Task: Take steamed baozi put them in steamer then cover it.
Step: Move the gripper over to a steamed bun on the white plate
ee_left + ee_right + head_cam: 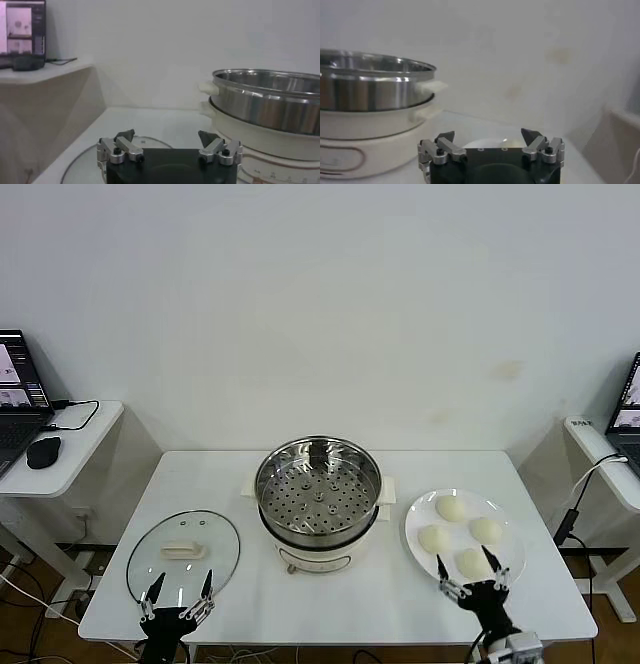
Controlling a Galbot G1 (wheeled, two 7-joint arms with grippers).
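The steamer [318, 502] stands uncovered mid-table, a shiny steel pot with a perforated tray on a cream base. Several steamed baozi [450, 507] lie on a white plate [412, 529] to its right. A glass lid [183, 554] with a cream handle lies flat to its left. My left gripper [182, 584] hovers open over the lid's near edge, holding nothing. My right gripper [465, 560] is open at the plate's near side, around the nearest baozi's position. The left wrist view shows the open left gripper [166, 135] beside the steamer [270, 105]. The right wrist view shows the open right gripper [488, 134], the steamer [370, 95] and the plate [490, 144].
The white table's front edge [330, 639] lies just under both grippers. A side desk [60, 449] at the left carries a laptop, a mouse and a cable. Another desk [610, 469] with a laptop and a hanging cable stands at the right.
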